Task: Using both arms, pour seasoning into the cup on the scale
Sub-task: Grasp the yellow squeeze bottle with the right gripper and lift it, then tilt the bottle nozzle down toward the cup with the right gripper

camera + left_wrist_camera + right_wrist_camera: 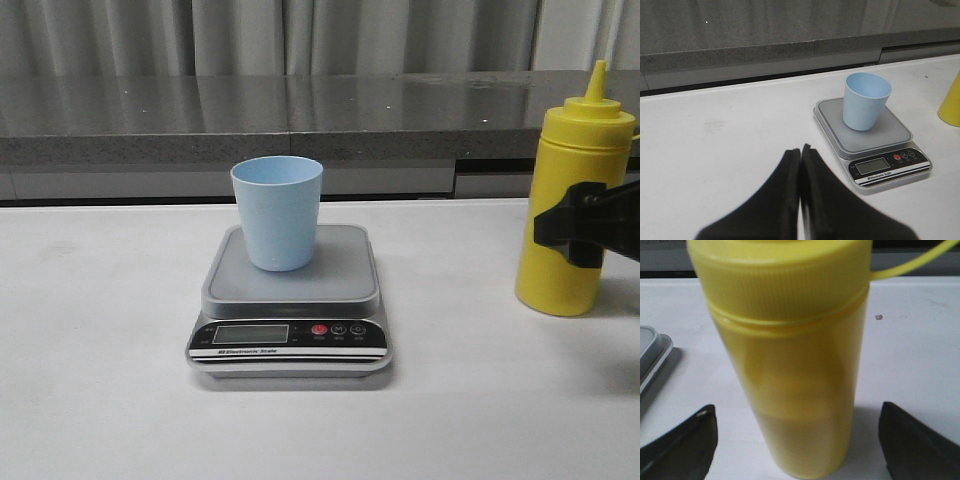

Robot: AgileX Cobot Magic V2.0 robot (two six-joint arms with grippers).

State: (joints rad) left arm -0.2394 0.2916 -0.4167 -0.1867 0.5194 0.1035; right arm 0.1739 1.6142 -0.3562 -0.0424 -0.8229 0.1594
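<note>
The pale blue cup (277,212) stands upright on the silver-grey plate of the scale (289,300) at the table's middle; both also show in the left wrist view, the cup (865,101) on the scale (870,137). The yellow seasoning bottle (573,200) stands upright at the right. My right gripper (572,228) is open at the bottle's mid height, its fingers (687,445) wide on either side of the bottle (790,365), not touching. My left gripper (801,152) is shut and empty, above the table to the left of the scale; it is out of the front view.
A grey stone ledge (300,115) runs along the back of the white table (100,330), with curtains behind. The bottle's cap tether (910,265) sticks out to one side.
</note>
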